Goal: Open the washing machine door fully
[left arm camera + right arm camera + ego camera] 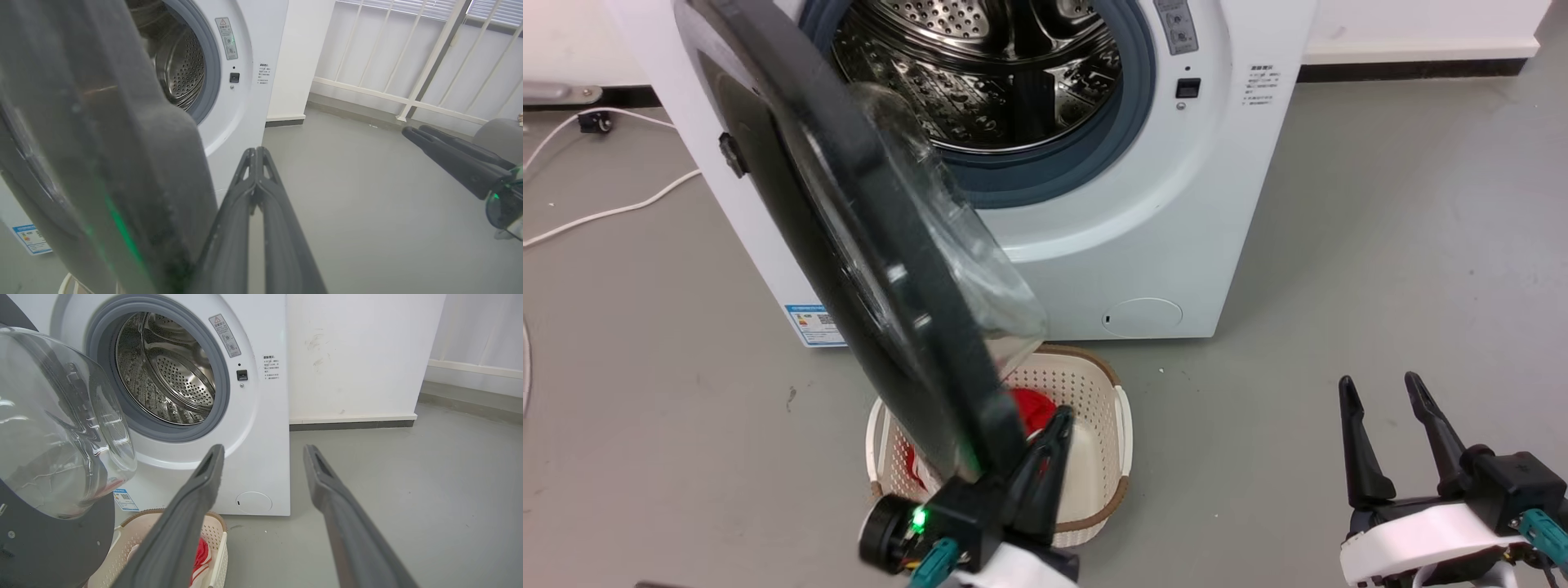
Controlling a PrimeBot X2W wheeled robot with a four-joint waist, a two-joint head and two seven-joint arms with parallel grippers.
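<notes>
**Left gripper** (257, 152): two long dark fingers pressed together at the tips, with nothing between them. Their outer side lies along the rim of the washing machine door (849, 212), low on its free edge.

**Right gripper** (1377, 382): fingers spread wide and holding nothing. It hovers over the grey floor (1380, 245), well off to the machine's right.

**Washing machine door**: glossy black disc, swung out on its left-side hinge and standing well clear of the front panel. Its glass bowl (61, 424) bulges toward the drum mouth. The lower edge hangs above the laundry basket (1107, 425).

**Washing machine** (1160, 212): white front-loader.
- The steel drum (980, 73) is exposed and ringed by a grey gasket (1054, 171).
- A blue label (813, 324) sits low on the left.
- A round cap (1143, 317) sits low on the right.

**Laundry basket**: cream and perforated, on the floor just in front of the machine, with a red cloth (1033, 407) inside.

**White cable** (613, 212): lying on the floor to the left of the machine.
</notes>
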